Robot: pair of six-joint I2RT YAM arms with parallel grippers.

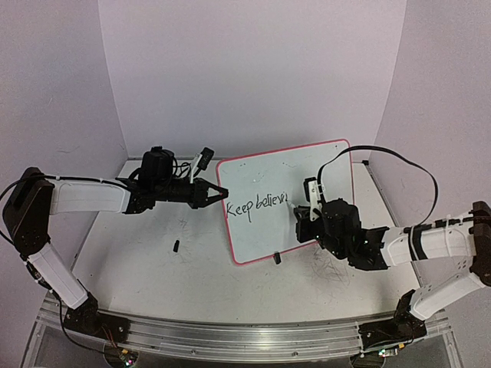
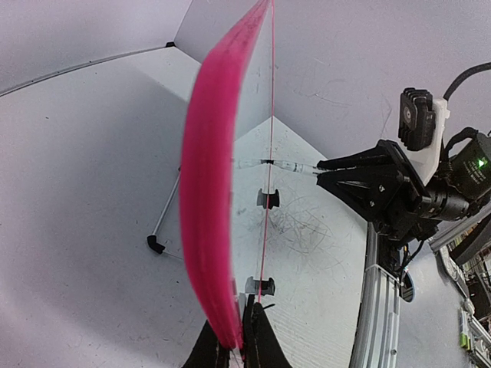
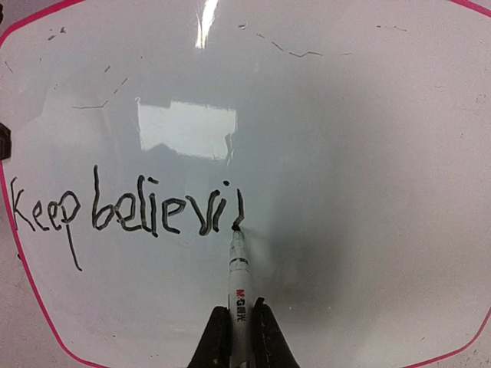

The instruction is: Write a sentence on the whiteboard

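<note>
The whiteboard (image 1: 307, 172) stands tilted up on the counter (image 1: 146, 268), its left rim pinched by the left tool (image 1: 209, 192). The right tool (image 3: 236, 331) clamps a marker (image 3: 238, 276), tip touching the board where the sentence (image 3: 130, 211) reads "Keep believi" so far.

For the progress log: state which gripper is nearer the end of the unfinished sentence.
Right. The right gripper holds the marker, tip at the end of the sentence; the left gripper clamps the whiteboard at the edge beyond the first letter.
</note>
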